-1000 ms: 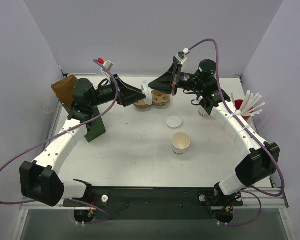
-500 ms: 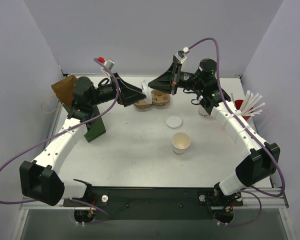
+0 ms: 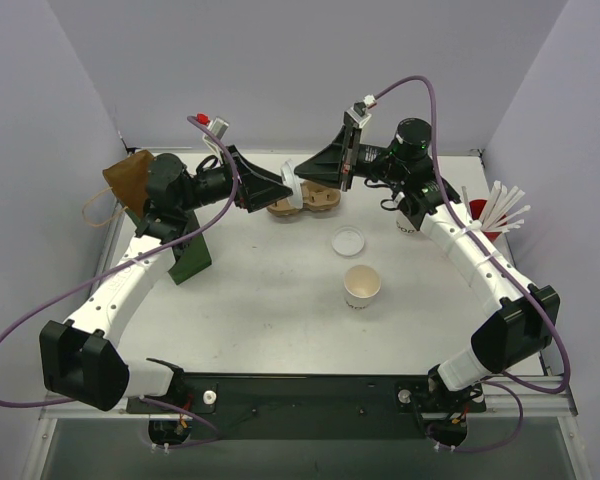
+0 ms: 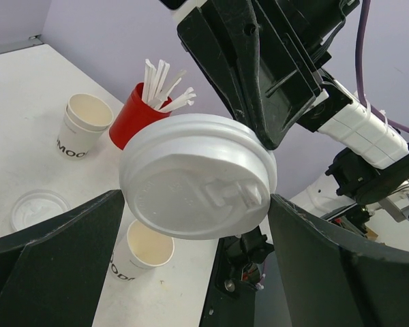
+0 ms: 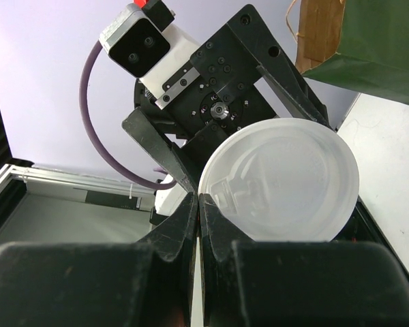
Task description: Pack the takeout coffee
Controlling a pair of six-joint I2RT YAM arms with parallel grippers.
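Note:
A white plastic lid (image 3: 294, 186) hangs in the air above the brown pulp carrier (image 3: 318, 203). My right gripper (image 3: 306, 180) is shut, its tips (image 5: 199, 199) pinching the lid's rim (image 5: 279, 180). My left gripper (image 3: 288, 192) faces it with fingers spread wide, and the lid (image 4: 198, 174) fills the gap between them, its edges reaching both fingers. One takeout coffee cup (image 3: 362, 285) stands open and upright mid-table, also below the lid in the left wrist view (image 4: 146, 248). A nested stack of cups (image 4: 82, 126) stands beside the right arm.
A second lid (image 3: 348, 240) lies flat on the table behind the open cup. A red cup of white straws (image 3: 480, 210) stands at the right edge. A paper bag (image 3: 130, 180), green outside and brown inside, is at the left, under the left arm.
The right wrist has edged slightly upward. The lid and the left gripper stay where they were.

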